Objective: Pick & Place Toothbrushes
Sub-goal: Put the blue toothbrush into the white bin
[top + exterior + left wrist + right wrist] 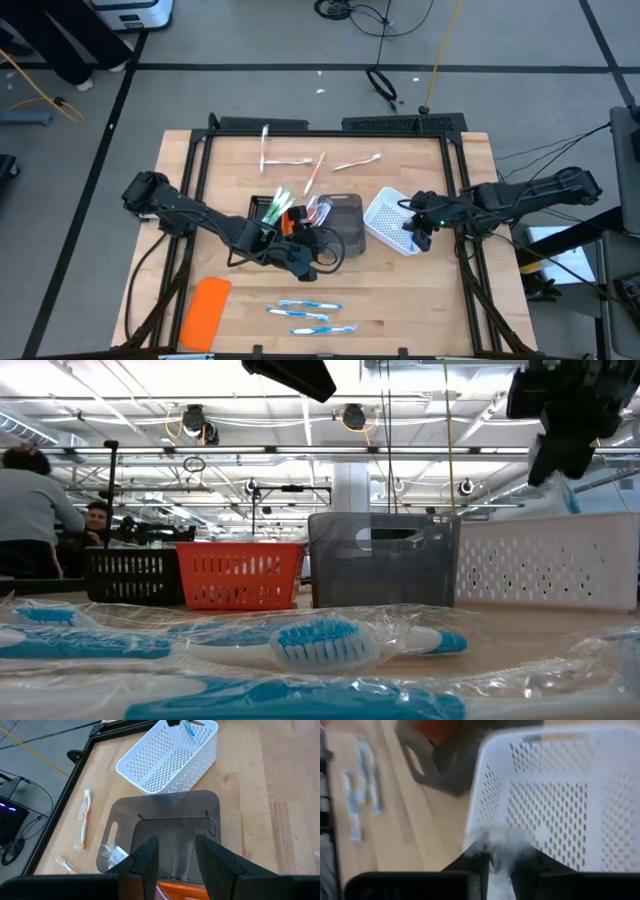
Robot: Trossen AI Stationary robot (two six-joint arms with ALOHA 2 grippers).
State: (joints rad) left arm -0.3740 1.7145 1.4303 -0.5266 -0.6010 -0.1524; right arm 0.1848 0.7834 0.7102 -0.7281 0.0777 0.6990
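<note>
My right gripper (pixel 417 232) hangs over the right end of the white tray (pixel 390 220), shut on a blue-white toothbrush (pixel 189 730) in a clear wrapper. My left gripper (pixel 176 862) is open and holds nothing, above the orange tray (pixel 290 222) and the grey tray (pixel 170 825). Three wrapped blue-white toothbrushes (pixel 305 315) lie flat near the table's near edge. Orange-white toothbrushes (pixel 290 162) lie near the far edge. Green ones (pixel 278 200) stick out of the black tray (pixel 262 208). My right gripper pinches the wrapped blue-white toothbrush between its two fingers from above; its crinkled wrapper (pixel 497 845) shows just past the fingertips (pixel 525 862). The toothbrush is lifted clear and its blue end (pixel 570 495) hangs below the gripper, over the white tray's inside.
Four trays stand in a row mid-table, black, orange, grey and white. A flat orange slab (pixel 208 310) lies near the near-left corner. A black frame (pixel 200 170) runs along the table's sides. People (pixel 40 510) sit in the room beyond the table.
</note>
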